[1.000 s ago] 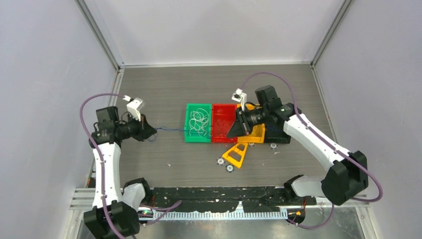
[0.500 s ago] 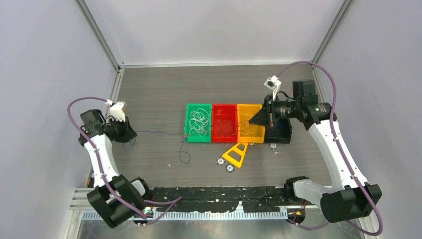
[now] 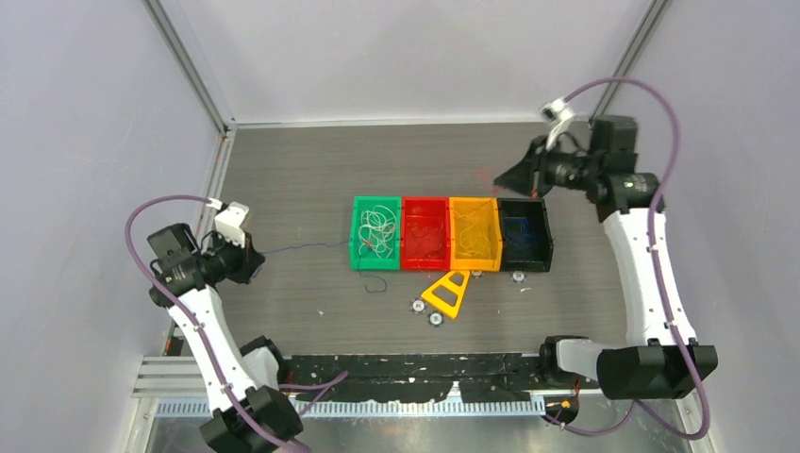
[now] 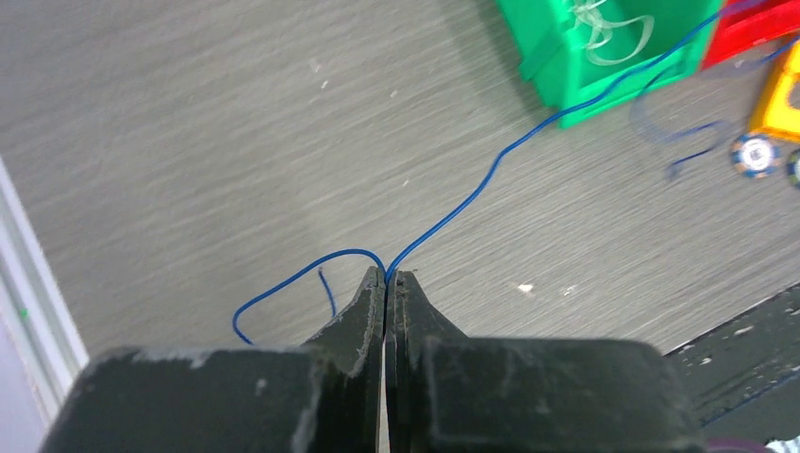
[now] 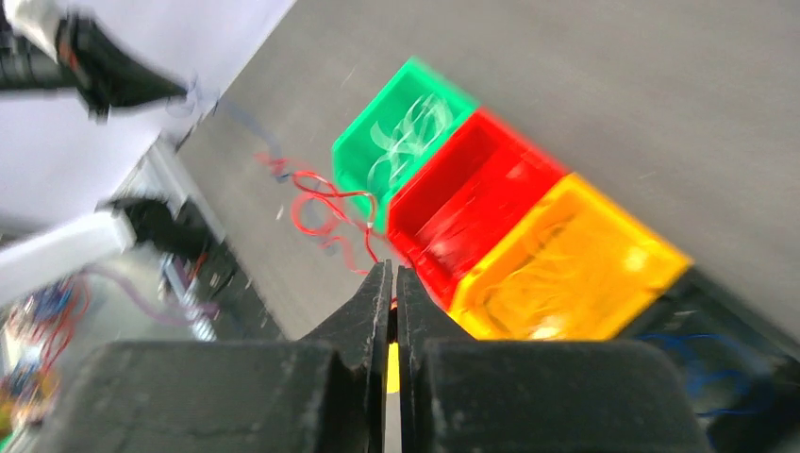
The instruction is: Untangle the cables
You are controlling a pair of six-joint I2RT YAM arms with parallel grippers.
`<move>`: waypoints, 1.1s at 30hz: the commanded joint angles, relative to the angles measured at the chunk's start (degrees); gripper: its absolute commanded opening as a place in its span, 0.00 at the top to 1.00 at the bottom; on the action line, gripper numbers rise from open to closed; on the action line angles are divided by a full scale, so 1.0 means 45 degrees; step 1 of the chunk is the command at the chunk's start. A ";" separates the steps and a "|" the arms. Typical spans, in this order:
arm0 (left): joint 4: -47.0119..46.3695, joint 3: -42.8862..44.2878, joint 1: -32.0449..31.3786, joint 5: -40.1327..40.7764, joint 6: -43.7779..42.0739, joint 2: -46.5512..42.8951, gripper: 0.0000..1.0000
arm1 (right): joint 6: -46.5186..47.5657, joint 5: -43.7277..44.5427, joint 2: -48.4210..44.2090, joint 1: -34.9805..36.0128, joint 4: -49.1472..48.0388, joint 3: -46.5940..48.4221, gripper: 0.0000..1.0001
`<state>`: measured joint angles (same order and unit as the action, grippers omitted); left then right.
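Note:
My left gripper (image 3: 253,257) is low at the table's left and shut on a thin blue cable (image 3: 302,248). In the left wrist view the blue cable (image 4: 491,170) runs from the shut tips (image 4: 387,274) up right over the green tray (image 4: 557,66); a short loop hangs left of the tips. My right gripper (image 3: 502,179) is raised behind the trays. In the right wrist view it (image 5: 394,270) is shut on a curly red cable (image 5: 325,203) that dangles above the table. White cables (image 3: 377,229) lie in the green tray (image 3: 358,260), yellow ones in the orange tray (image 3: 475,262).
Four trays stand in a row mid-table: green, red (image 3: 425,263), orange, black (image 3: 526,266). Blue cable lies in the black tray (image 5: 717,373). A yellow triangular piece (image 3: 448,293) and small wheels (image 3: 416,305) lie in front of them. Walls close both sides.
My right arm has lifted from the trays and swung back right with the red cable. My left arm has drawn back left, pulling the blue cable; its loose loop shifted toward the green tray.

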<state>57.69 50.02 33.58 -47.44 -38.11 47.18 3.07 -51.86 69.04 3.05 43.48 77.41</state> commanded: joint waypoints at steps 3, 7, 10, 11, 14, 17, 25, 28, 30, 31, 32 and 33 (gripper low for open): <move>-0.0742 -0.0798 0.1193 0.2194 -0.2267 0.1728 1.00 | -0.1578 -0.2178 -0.0001 -0.4144 -0.1186 0.3358 0.95; -0.1791 -0.1576 0.1339 0.3321 -0.3448 0.2408 1.00 | -0.3251 -0.3431 -0.0136 -0.5889 -0.2294 0.4277 0.95; -0.1955 -0.1757 0.1375 0.3669 -0.3728 0.2593 1.00 | -0.4269 -0.3647 -0.0295 -0.6410 -0.3324 0.4320 0.95; -0.2033 -0.1825 0.1396 0.3860 -0.3830 0.2620 1.00 | -0.4477 -0.3695 -0.0328 -0.6473 -0.3825 0.4282 0.94; -0.2656 -0.2265 0.1784 0.4399 -0.4499 0.2659 1.00 | -0.5708 -0.3793 -0.0275 -0.7080 -0.5034 0.4235 0.95; -0.3017 -0.2443 0.2471 0.4744 -0.5267 0.3077 1.00 | -0.7919 -0.3916 -0.0103 -0.7934 -0.7626 0.4148 0.95; -0.3203 -0.1922 0.3683 0.4929 -0.6117 0.4685 1.00 | -1.0375 -0.4092 0.0611 -0.9692 -1.0456 0.4371 0.95; -0.3143 -0.2142 0.3675 0.4867 -0.6563 0.4454 1.00 | -1.0194 -0.4145 0.0496 -0.9783 -1.0444 0.4114 0.95; -0.2332 -0.2096 0.3672 0.4276 -0.7107 0.3987 1.00 | -0.9996 -0.4556 0.0274 -0.9684 -1.0369 0.3717 0.95; -0.1932 -0.2154 0.3670 0.3931 -0.7255 0.3683 1.00 | -0.9451 -0.4738 -0.0026 -0.9565 -0.9991 0.3321 0.94; -0.1807 -0.2249 0.3653 0.3540 -0.7189 0.3313 1.00 | -0.8963 -0.4771 -0.0375 -0.9535 -0.9436 0.3138 0.95; -0.1666 -0.2329 0.3609 0.3278 -0.7136 0.2996 1.00 | -0.7709 -0.4821 -0.0524 -0.9518 -0.8107 0.2883 0.94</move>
<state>46.76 39.40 49.71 -26.94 -66.81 66.17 -40.14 -71.33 71.22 -40.51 1.06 93.14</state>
